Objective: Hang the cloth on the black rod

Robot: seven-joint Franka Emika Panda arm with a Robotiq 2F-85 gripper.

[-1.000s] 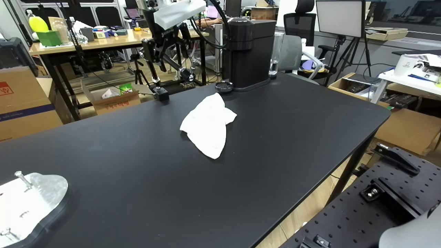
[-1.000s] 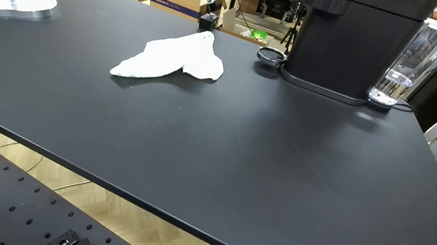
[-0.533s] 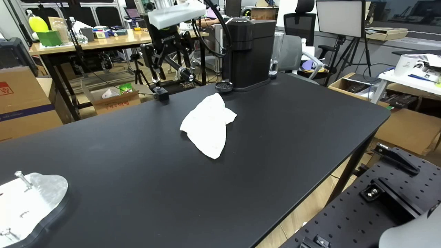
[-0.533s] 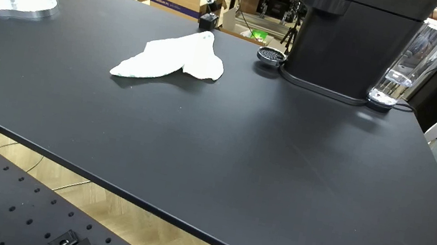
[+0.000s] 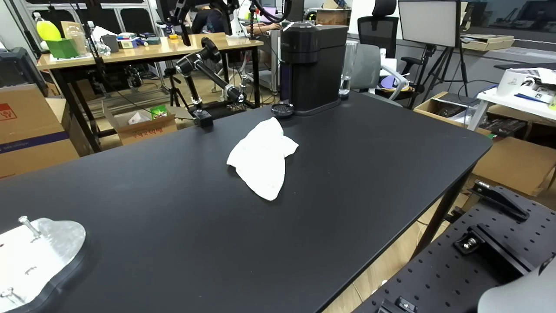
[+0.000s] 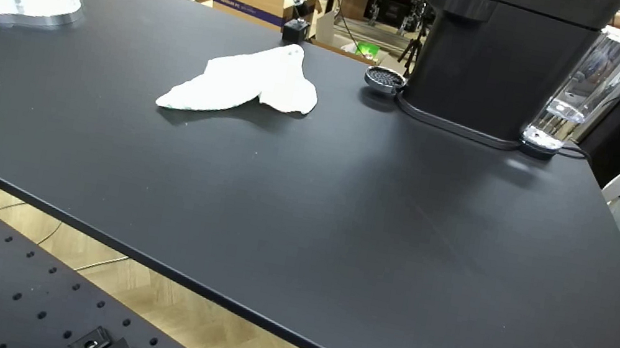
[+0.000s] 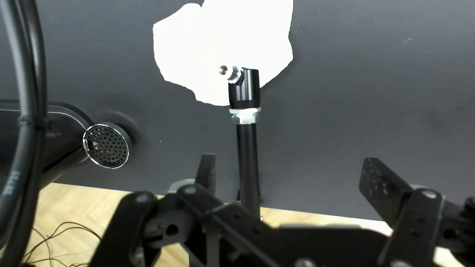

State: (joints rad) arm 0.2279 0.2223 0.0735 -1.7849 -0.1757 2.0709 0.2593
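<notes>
The white cloth (image 5: 263, 158) lies rumpled on the table (image 5: 182, 243), apart from my claw (image 7: 288, 167), which I hold spread, its two fingers wide of each other. In my wrist view the metal-fitted end of the black rod (image 7: 248, 159) overlaps the cloth. In an exterior view the rod rises from a stand (image 5: 203, 118) at the table's edge. Near the cloth stands a black coffee machine (image 5: 310, 69), a round perforated tray (image 7: 107, 145) at its foot; a white board (image 5: 47, 256) with pegs sits farther off.
</notes>
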